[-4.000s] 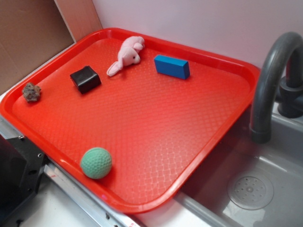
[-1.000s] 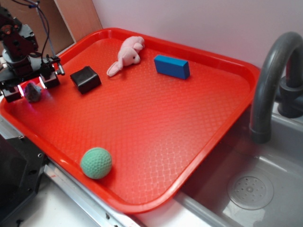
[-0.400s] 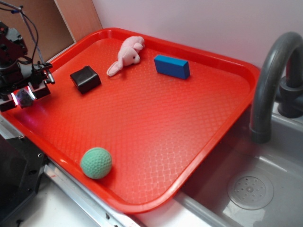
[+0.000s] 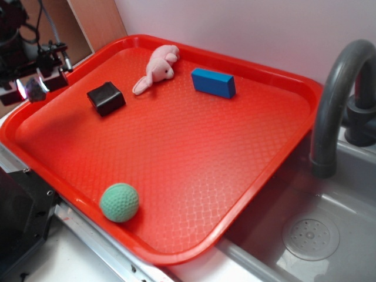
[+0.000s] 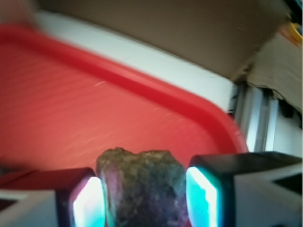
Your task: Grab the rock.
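A small, rough brownish-grey rock (image 5: 142, 187) with a pitted, speckled surface fills the lower centre of the wrist view, its top lumpy and uneven. The black claw (image 5: 144, 198) is clamped on it, the two pale glowing pads (image 5: 202, 194) pressed against the rock's left and right sides with only the stone's width between them. In the exterior view the claw (image 4: 36, 87) sits at the upper left of the frame, holding the rock (image 4: 35, 88) above the left rim of the red plastic tray (image 4: 194, 170), clear of its floor.

On the tray lie a smooth black cube-like block (image 4: 106, 98), a pink plush rabbit (image 4: 157, 68), a blue rectangular block (image 4: 213, 82) and, near the lower left edge, a green dimpled ball (image 4: 119, 202). A grey tap (image 4: 338, 100) rises over a grey sink (image 4: 317, 235) at right.

The arm above the claw is cut off by the frame edge, the rock shows only as a small dark shape in the exterior view, and the wrist view is blurred.
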